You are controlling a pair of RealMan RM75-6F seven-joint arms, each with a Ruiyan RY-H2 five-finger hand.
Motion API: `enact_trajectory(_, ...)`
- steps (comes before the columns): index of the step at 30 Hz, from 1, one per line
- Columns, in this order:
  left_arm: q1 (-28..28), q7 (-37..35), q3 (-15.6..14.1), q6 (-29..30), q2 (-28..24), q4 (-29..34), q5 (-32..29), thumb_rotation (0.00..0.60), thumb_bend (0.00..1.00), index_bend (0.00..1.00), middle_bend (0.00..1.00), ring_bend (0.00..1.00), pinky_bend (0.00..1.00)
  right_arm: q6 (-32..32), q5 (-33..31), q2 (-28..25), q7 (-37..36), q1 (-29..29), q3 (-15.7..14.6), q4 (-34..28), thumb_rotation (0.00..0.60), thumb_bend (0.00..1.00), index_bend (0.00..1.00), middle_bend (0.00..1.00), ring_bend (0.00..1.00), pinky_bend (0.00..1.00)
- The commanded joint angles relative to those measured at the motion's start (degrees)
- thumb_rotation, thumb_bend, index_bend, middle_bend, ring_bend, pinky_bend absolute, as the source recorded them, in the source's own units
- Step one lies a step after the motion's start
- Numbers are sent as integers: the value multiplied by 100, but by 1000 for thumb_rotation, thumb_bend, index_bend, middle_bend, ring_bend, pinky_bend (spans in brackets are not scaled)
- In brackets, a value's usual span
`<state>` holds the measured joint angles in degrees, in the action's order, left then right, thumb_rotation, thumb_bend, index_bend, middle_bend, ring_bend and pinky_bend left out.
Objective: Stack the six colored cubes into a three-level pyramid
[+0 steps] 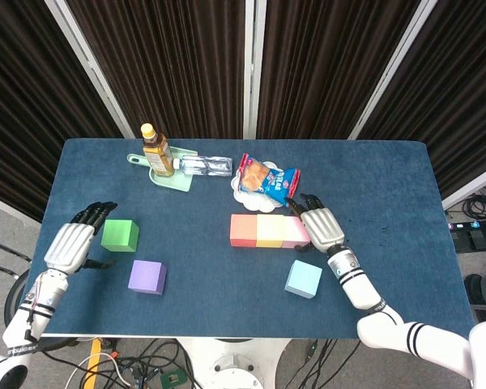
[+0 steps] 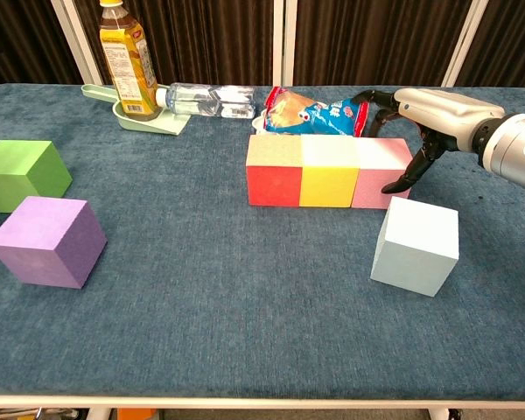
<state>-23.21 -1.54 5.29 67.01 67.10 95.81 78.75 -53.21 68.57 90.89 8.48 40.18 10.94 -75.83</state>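
3 cubes sit touching in a row mid-table: red cube (image 2: 276, 171) on the left, yellow cube (image 2: 330, 171) in the middle, pink cube (image 2: 378, 171) on the right. Light blue cube (image 2: 416, 246) lies nearer & a bit right of the pink one, apart from it. Green cube (image 2: 24, 172) & purple cube (image 2: 48, 240) are at the left side, well apart from the row, purple nearer than green, small gap betw them.

Right hand (image 2: 423, 118) is at the pink cube's right end, palm down, fingers spread over its far top corner, thumb reaching down the right face; looks like touching, not gripping, nothing held. Left hand (image 1: 71, 243) shows in head view only, just left of the green cube, fingers apart & slightly curled, holding nothing; can't tell if it touches the cube.

Far side of the blue table (image 2: 245, 315): tea bottle (image 2: 127, 61) upright on a pale green tray (image 2: 149, 120), clear water bottle (image 2: 206, 99) lying on its side partly on the tray, snack bag (image 2: 311, 114) just behind the row
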Motion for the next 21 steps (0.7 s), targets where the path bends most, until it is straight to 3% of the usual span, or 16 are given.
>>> enact_trajectory(1,-3,-4,5,1,-7,7,2,600,0,63,67,30,157,-10,18,-10,-20,-2,1,-8,600,0,0,150,0,0)
enact_trajectory(12,15,14,-6,21,-23,42,3,600,0,63,67,30,157,-71,88,-145,-84,-52,-26,-164,600,0,0,99,0,0)
enact_trajectory(16,45,-6,-55,73,-32,86,112,600,0,65,67,30,159,-222,185,-488,-122,-119,31,-534,600,0,0,87,0,0)
enact_trajectory(21,18,-4,-164,-1,0,253,286,600,0,67,67,30,160,-702,288,-1221,-312,-302,352,-1270,600,0,0,76,0,0)
